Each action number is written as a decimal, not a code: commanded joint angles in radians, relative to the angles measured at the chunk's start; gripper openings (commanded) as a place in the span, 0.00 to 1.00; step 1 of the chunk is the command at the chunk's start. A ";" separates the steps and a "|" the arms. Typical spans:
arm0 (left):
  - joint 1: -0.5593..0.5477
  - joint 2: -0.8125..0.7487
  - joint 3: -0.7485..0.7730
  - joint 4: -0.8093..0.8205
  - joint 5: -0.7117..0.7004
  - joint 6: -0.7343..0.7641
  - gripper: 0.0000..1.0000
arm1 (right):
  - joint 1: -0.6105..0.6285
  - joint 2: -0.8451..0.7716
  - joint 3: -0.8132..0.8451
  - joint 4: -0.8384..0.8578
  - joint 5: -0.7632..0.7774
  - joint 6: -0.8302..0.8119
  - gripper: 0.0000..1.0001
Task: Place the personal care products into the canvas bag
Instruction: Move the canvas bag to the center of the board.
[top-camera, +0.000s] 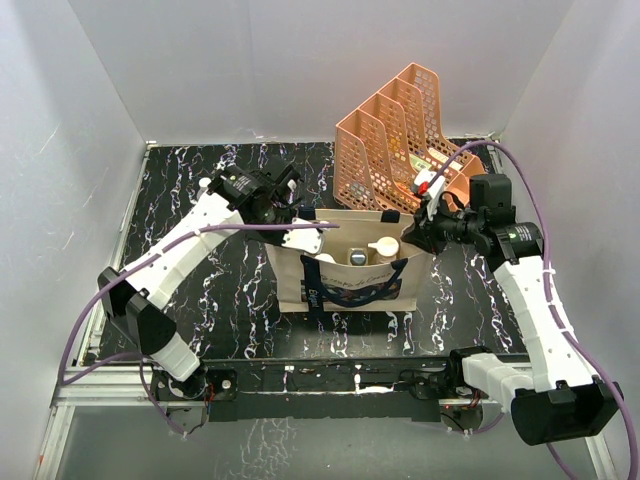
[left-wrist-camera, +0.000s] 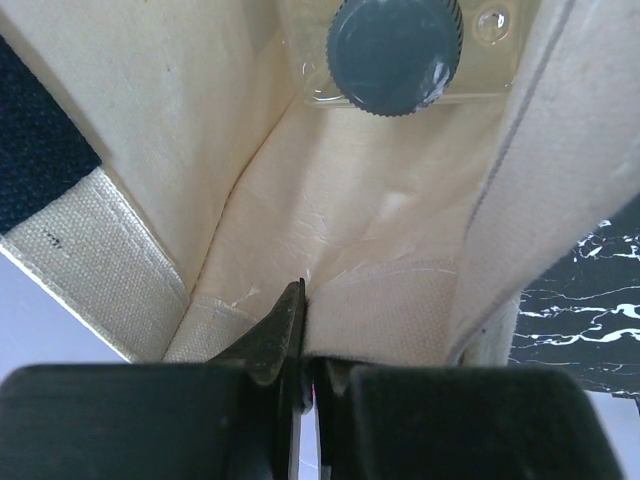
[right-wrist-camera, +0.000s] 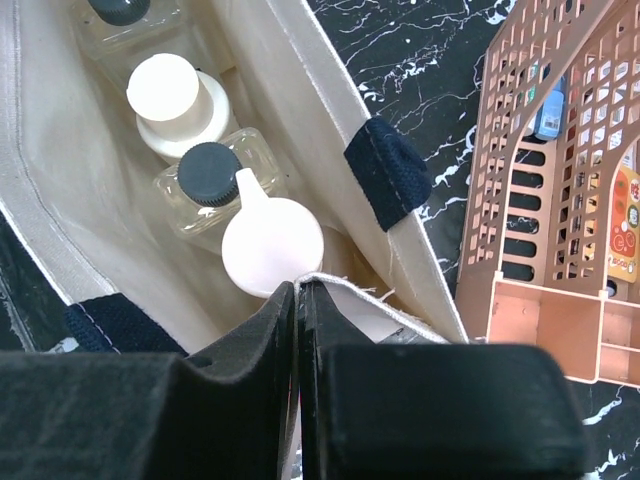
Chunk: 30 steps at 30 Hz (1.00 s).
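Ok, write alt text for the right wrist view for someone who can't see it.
The right claw pinches the rim of the open canvas bag, seen from above. Inside are a white-capped bottle, a clear glass bottle with a dark cap and a cream-capped bottle. A peach mesh organizer sits beside it on the black marbled table.

Bright, diffuse overhead light; soft shadows; wrist views sharp farther out, near fingers (left-wrist-camera: 270, 340) dark, blurred.

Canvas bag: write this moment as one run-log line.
left gripper: shut on canvas bag rim | right gripper: shut on opposite rim | inside: white-capped bottle, dark-capped glass bottle
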 joint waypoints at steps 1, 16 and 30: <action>0.022 -0.083 -0.010 -0.028 -0.106 -0.032 0.00 | 0.027 0.010 -0.001 0.113 0.020 0.034 0.08; 0.013 -0.119 -0.092 0.062 -0.021 -0.152 0.18 | 0.025 -0.017 0.007 0.092 0.246 0.038 0.19; 0.014 -0.184 0.017 0.085 0.088 -0.286 0.72 | -0.046 -0.023 0.073 0.081 0.370 0.066 0.43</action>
